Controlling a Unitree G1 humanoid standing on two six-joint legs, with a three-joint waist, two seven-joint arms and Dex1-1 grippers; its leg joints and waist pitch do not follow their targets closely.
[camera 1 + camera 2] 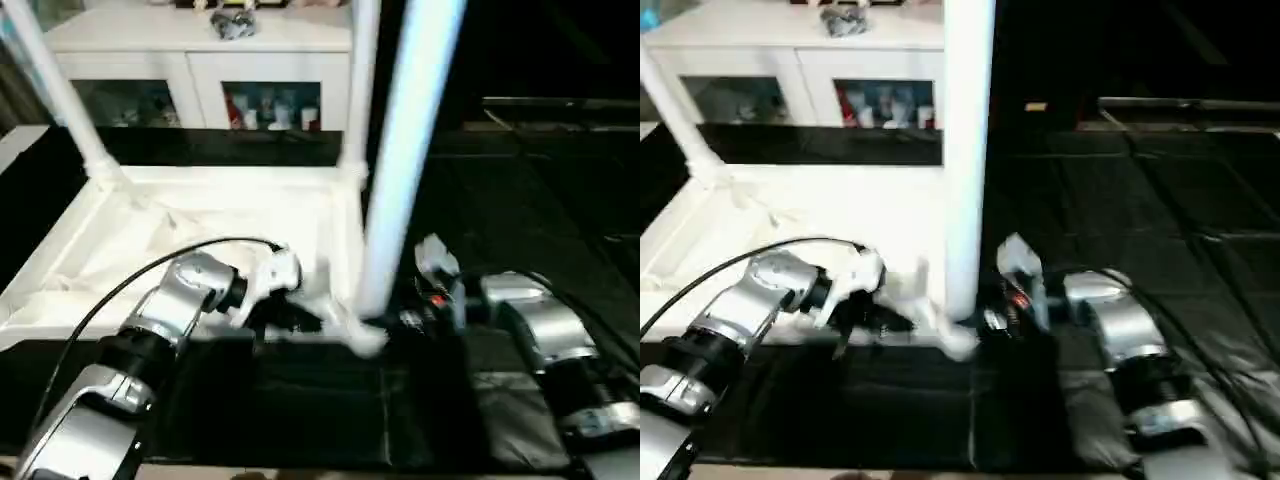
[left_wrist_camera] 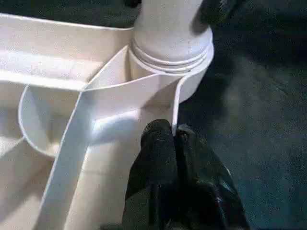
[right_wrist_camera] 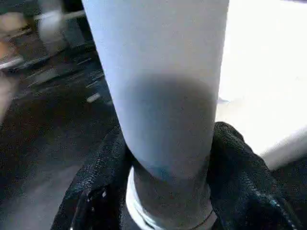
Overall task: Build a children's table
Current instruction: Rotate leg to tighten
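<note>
Three white tapered plastic tube legs stand upright from the inverted white rectangular plastic table top (image 1: pixel 200 235), which lies ribbed side up on the black padded floor mat (image 1: pixel 520 210). Two legs rise from the far corners: the far-left leg (image 1: pixel 60 95) and the far-right leg (image 1: pixel 362 80). The near-right leg (image 1: pixel 405 150) stands in the round corner socket (image 2: pixel 192 72) closest to me.

My right gripper (image 3: pixel 168 177) has its black fingers (image 3: pixel 240 167) clasped round the base of the near-right leg, just above the socket collar. My left gripper (image 2: pixel 175 132) is pinched on the thin rim wall (image 2: pixel 173 103) of the top, just beside that same socket, its fingers pressed together with the wall between them.

Key relation: the leg's long axis runs vertically, in line with the socket bore, and the right fingers grip across that axis from the outer side of the top. I judge both arms to be moving the top together, with the leg already seated. The near-left corner lies to the left of my left forearm (image 1: pixel 150 330). A white cabinet with glass doors (image 1: pixel 200 60) stands beyond the top.
</note>
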